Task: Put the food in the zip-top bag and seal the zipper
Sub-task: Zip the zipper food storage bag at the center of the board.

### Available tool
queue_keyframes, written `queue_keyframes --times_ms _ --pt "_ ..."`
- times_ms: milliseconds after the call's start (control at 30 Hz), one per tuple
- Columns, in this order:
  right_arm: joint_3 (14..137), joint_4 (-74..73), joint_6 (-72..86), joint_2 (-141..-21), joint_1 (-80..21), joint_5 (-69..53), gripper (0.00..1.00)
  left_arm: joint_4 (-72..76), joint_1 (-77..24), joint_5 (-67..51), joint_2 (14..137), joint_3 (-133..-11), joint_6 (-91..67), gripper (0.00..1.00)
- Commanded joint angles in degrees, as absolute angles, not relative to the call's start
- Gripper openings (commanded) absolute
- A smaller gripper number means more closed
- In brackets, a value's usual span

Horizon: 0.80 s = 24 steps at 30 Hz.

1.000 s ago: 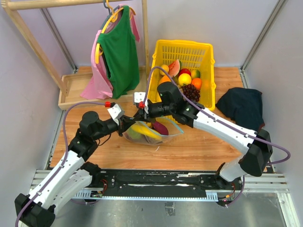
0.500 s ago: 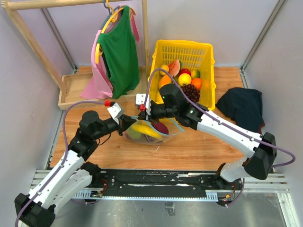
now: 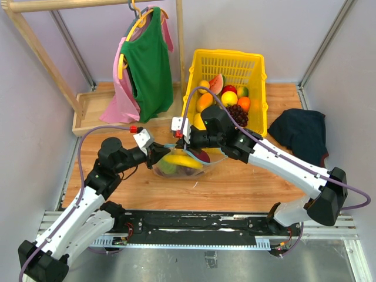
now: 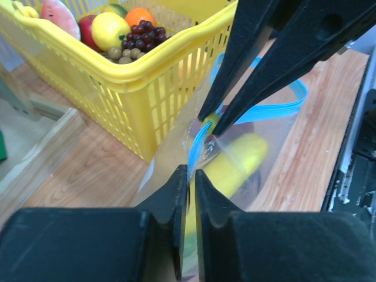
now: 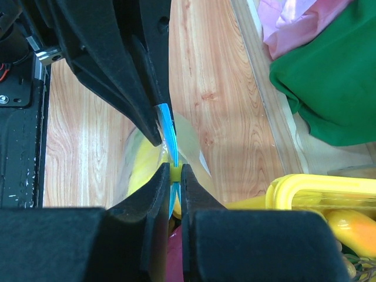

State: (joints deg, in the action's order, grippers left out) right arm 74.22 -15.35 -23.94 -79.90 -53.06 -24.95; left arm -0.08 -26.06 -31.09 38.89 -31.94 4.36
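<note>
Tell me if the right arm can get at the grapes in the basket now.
Likely not yet: its end effector is clamped on the zipper, though the grapes lie uncovered nearby.

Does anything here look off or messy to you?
Nothing is spilled or broken. The one oddity is the zip-top bag: the left claw is slightly open around its zipper and the right claw pinches it at one end, but beyond them the blue strip bows open in a loop, with the banana inside.
</note>
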Motion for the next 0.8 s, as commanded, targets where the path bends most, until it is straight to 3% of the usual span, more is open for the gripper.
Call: queue_keyframes --times_ms 0,167,367,500,667,767 --pt "74.57 -15.88 -23.07 -78.50 -52.87 -26.89 0.01 3.88 -25.86 -35.45 38.88 -32.35 5.44 0.21" --pt "74.57 -15.41 -22.81 -78.05 -53.04 -29.27 0.01 4.86 -25.84 -37.95 39.58 -31.79 5.43 0.34" --pt "74.99 -15.57 -22.79 -78.28 -53.50 -30.85 0.01 5.18 -25.85 -38.35 40.40 -31.67 5.19 0.34" --pt "75.19 -15.97 -22.79 -78.46 -54.00 -31.31 0.01 5.51 -25.84 -39.72 40.64 -31.56 5.18 0.26" --pt "75.83 -17.16 -22.79 -79.04 -54.40 -31.15 0.01 5.62 -25.90 -40.56 40.78 -31.56 5.35 0.02" --pt "76.05 -18.18 -22.79 -79.44 -54.45 -29.49 0.01 5.62 -25.84 -40.98 40.63 -31.69 5.43 0.01"
